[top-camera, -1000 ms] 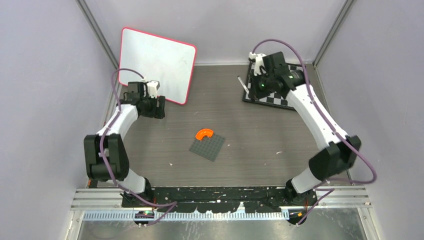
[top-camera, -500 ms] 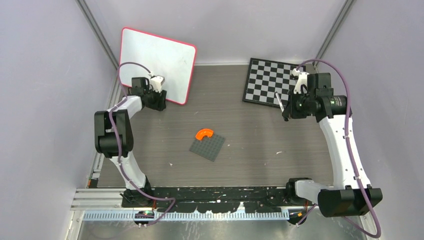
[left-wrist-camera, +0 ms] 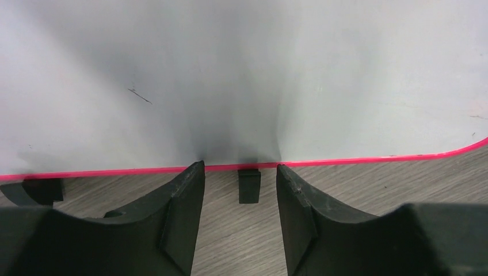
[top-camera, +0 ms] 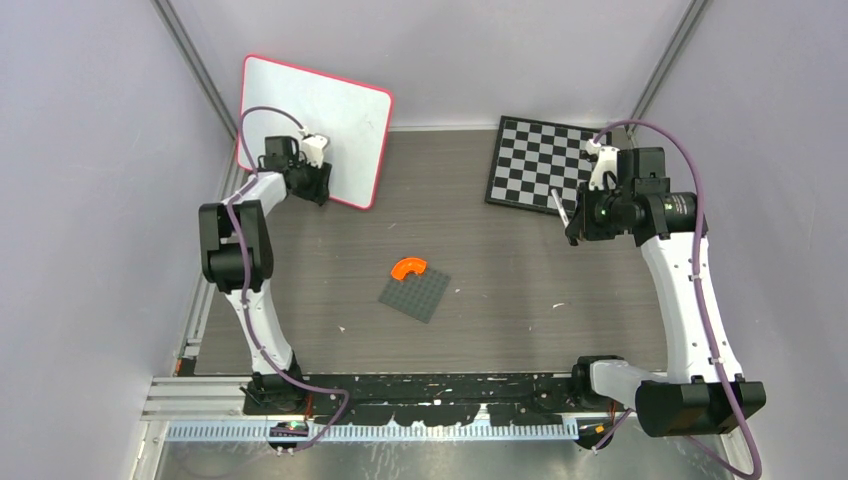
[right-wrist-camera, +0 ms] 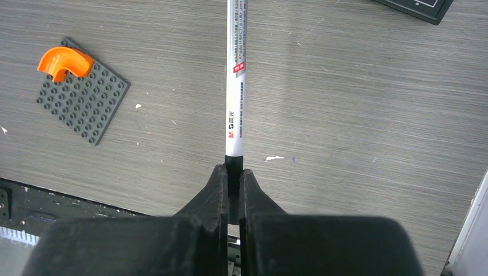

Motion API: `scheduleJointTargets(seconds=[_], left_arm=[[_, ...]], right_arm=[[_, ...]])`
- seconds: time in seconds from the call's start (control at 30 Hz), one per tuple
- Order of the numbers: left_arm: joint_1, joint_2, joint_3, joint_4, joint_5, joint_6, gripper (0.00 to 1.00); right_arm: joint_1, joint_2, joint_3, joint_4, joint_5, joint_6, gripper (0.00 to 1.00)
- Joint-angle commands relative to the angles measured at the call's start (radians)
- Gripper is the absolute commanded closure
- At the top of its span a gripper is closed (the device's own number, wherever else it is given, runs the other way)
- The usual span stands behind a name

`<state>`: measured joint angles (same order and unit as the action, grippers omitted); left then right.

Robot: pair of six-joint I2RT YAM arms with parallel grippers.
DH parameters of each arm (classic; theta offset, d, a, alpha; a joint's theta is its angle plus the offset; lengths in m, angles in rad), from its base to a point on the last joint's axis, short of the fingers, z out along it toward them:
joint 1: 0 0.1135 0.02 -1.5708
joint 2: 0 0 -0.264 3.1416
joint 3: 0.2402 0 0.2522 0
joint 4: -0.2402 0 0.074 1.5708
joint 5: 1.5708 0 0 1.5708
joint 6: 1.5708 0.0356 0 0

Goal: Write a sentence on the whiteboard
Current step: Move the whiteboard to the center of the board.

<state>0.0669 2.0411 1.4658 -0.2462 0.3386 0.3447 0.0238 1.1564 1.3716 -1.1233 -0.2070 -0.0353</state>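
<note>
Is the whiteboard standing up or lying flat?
Standing up. The whiteboard rests its pink bottom edge on the table, a black foot sticking out, and its white face rises from there.

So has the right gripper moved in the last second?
Yes. The right gripper, holding the marker, has come off the left part of the chessboard and now sits just past its near edge, by the right corner.

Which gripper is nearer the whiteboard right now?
Left. The left gripper sits at the bottom rim of the whiteboard, jaws open; the right gripper is far off beside the chessboard, holding a marker.
</note>
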Motion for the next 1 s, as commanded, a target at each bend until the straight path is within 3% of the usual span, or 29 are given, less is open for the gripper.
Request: scheduleJointTargets(seconds=[0.0,0.53,0.73,0.87,0.97], left_arm=[[0.003,0.002,0.032,-0.041,0.009,0.026,0.50],[-0.018,0.075,0.148,-0.181,-0.008,0.047,0.65],[-0.055,0.044,0.099,-0.169,-0.028,0.068,0.78],[-0.095,0.026,0.079,-0.169,-0.033,0.066,1.00],[-0.133,0.013,0.069,-0.174,-0.055,0.064,1.00]], right_arm=[[-0.009,0.001,0.051,-0.005,0.009,-0.025,1.00],[-0.039,0.025,0.076,-0.005,-0.003,-0.038,1.00],[-0.046,0.019,0.074,-0.005,-0.002,-0.044,1.00],[-0.051,0.012,0.068,-0.006,-0.006,-0.050,1.00],[-0.054,0.002,0.062,-0.004,-0.005,-0.058,1.00]])
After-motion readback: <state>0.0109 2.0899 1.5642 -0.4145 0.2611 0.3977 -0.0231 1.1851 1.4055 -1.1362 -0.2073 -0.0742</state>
